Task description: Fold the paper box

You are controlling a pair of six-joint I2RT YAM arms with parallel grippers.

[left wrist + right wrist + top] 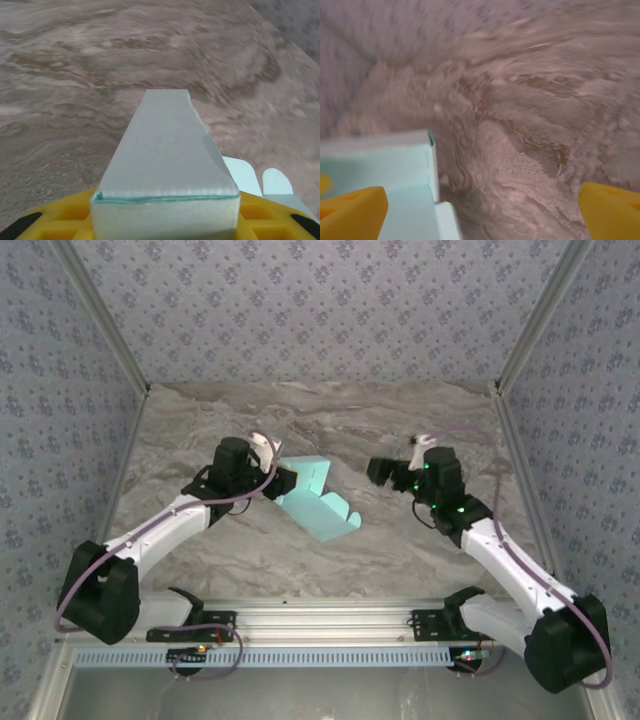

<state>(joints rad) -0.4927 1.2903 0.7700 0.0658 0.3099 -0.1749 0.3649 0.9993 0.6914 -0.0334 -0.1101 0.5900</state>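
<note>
Clasping the paper box (318, 502) is the left claw (287, 482).

A worktop (330, 415) patterned like grey-brown marble is lying under soft, even light, its veins sweeping from edge to edge. Walls papered in a small blue-grey floral print are closing it in: a back wall (320, 310) along the far edge, a left wall (50, 420) and a right wall (600, 440) along the sides. Pale metal posts (100, 310) are slanting up from both far corners. A silver rail (320, 615) is running along the near edge, a slotted strip (300, 655) lying just before it.
</note>
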